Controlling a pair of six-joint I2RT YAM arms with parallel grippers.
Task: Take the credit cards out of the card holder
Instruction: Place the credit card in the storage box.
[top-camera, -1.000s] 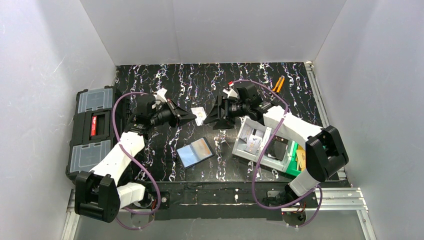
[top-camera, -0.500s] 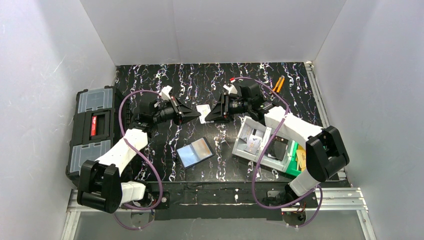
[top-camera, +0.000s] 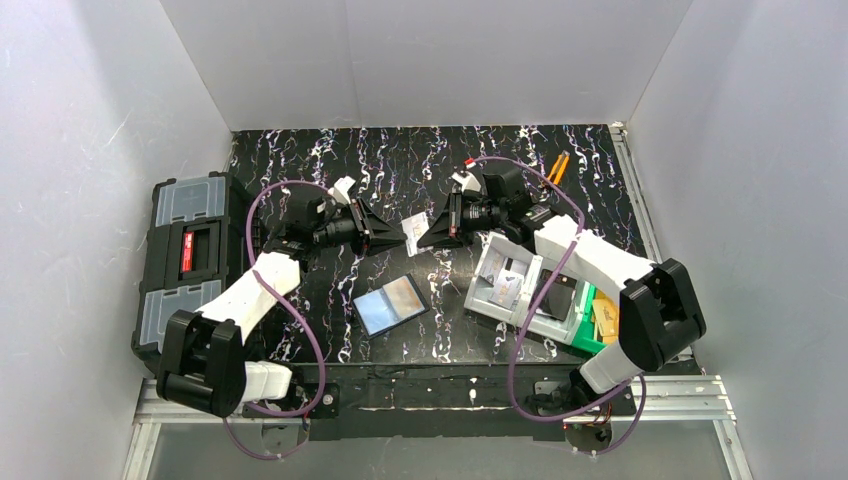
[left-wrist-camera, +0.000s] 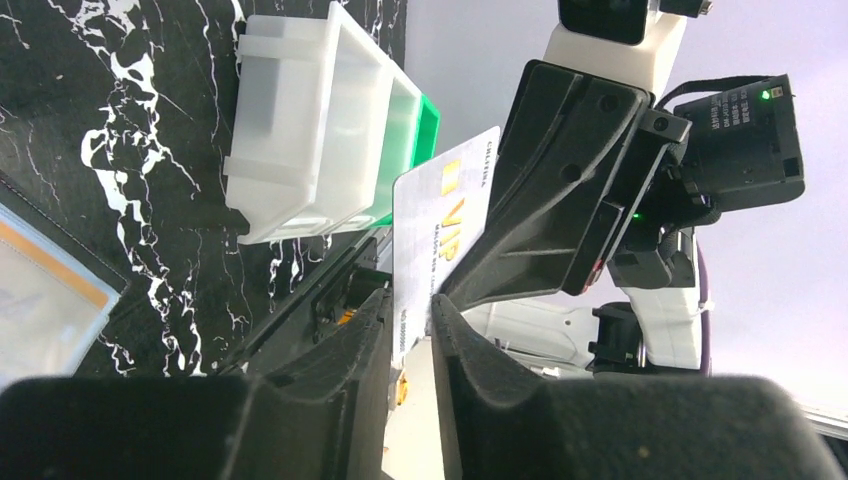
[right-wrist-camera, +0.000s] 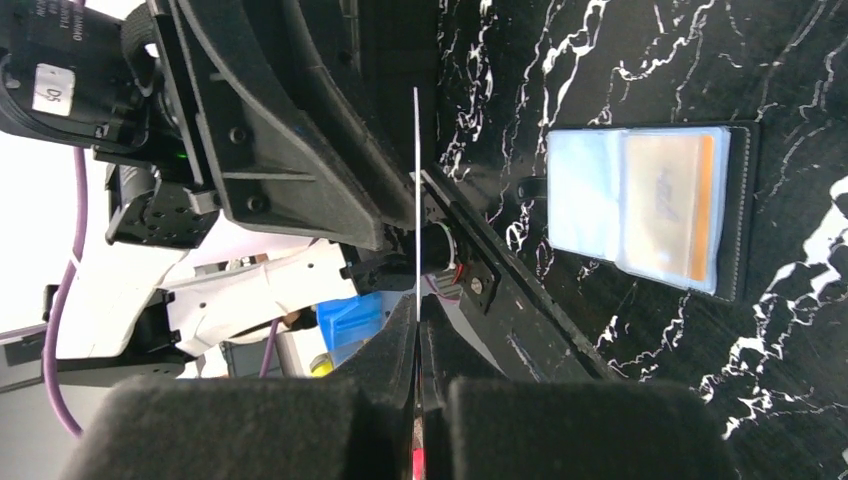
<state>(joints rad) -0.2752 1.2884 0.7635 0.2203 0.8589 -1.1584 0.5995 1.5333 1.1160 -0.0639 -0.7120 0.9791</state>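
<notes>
Above the marbled table (top-camera: 400, 160), right jaws clench a pale card (left-wrist-camera: 440, 230), part-hidden between slack left jaws.

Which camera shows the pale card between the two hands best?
Left wrist view: the pale card shows its printed face. Right wrist view sees only its edge, a thin line; the top view, a small white patch.

— What stands at the left of the black, white-veined counter (top-camera: 330, 160)?
— A black toolbox (top-camera: 185, 262), with a red label at its middle and clear-lidded compartments at either end.
— And on the right?
— A white bin (top-camera: 481, 283) holding small items, with a green bin (top-camera: 583, 338) touching its right side. An orange-handled tool (top-camera: 556, 168) lies near the far right corner, well apart from both bins.
</notes>
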